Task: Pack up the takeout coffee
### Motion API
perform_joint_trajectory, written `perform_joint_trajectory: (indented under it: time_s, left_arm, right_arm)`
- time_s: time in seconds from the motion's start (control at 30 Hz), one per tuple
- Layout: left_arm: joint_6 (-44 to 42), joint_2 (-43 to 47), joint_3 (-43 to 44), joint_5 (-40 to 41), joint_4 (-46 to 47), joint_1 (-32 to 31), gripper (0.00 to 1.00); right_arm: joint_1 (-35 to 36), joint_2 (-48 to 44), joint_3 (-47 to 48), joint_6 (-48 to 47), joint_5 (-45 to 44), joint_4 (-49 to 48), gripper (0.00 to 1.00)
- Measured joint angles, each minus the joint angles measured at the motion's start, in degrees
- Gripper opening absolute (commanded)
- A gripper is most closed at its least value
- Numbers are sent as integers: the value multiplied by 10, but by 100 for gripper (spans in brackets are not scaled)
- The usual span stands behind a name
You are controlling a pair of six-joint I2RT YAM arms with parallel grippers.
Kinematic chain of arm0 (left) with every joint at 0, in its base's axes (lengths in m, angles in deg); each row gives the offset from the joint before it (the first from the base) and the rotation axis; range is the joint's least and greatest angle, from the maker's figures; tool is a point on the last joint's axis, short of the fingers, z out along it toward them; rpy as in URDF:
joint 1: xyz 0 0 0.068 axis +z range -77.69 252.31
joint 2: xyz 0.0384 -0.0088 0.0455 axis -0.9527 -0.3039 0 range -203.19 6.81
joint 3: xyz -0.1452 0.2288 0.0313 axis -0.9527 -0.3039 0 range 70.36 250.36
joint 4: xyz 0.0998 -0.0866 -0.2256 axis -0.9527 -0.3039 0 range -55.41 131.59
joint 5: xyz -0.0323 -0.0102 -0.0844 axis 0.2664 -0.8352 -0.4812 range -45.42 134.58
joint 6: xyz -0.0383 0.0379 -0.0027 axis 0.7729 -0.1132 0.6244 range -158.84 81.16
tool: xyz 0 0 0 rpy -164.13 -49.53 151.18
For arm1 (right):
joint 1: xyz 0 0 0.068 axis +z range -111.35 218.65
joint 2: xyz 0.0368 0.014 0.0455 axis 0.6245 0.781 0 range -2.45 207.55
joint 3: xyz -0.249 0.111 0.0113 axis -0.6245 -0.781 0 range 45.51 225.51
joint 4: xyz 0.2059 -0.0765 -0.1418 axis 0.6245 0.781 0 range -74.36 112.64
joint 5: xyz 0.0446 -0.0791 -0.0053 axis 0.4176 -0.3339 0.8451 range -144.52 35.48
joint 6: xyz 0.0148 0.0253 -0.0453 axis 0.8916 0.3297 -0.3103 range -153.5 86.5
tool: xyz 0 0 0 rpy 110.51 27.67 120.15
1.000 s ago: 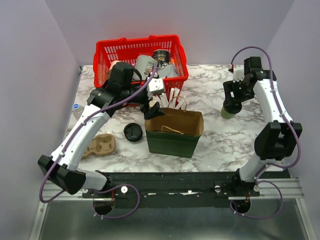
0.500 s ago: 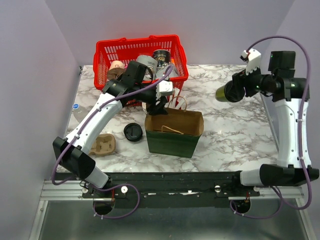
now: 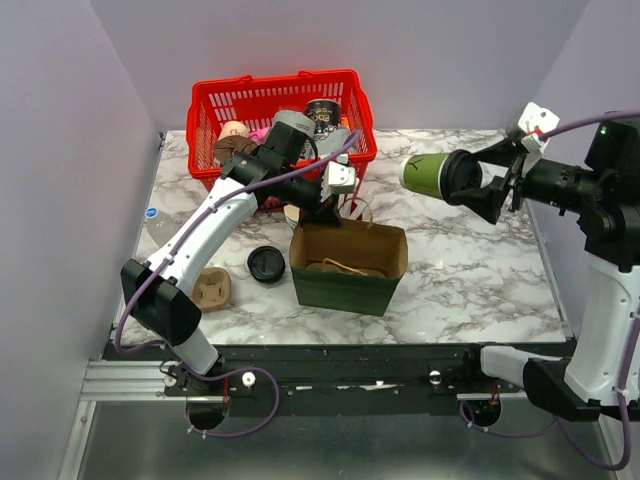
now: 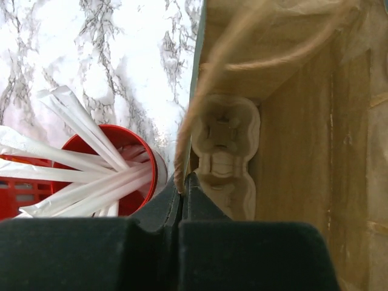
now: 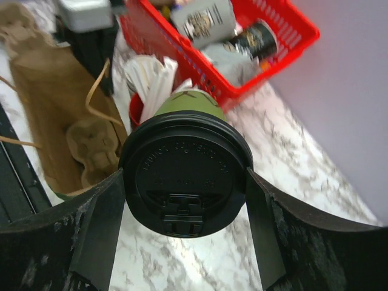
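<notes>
Right gripper has swung leftward since a second ago, clamped on the coffee, which hangs aloft, long axis roughly level, base toward the bag down-left. Left gripper, closed, apparently pinches the bag's handle.

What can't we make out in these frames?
Contents of the takeout coffee: right wrist, the black lid covers the mouth; top view shows only its side.
Lid lettering: right wrist, blurred.
What the shut left claw pinches on the paper bag, rim or twine handle: left wrist, its own fingers cover the contact.
Contents of the red basket: top view, the left arm crosses them.
</notes>
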Motion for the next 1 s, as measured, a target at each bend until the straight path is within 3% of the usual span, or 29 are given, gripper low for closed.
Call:
perform_joint_trajectory:
  time_s: [0.2,0.37,1.0]
  left_arm:
    - [37,3,5,-1,1,-1,0]
    - [113,33,-10,19,57,-2,0]
    - [222,59,-26,142,156,-65,0]
  right_arm:
    - [101,-1,83,-5,40,15,1]
    - [174,-10,87,-41,45,42,1]
    - [251,-34,12,-219,-38,63,0]
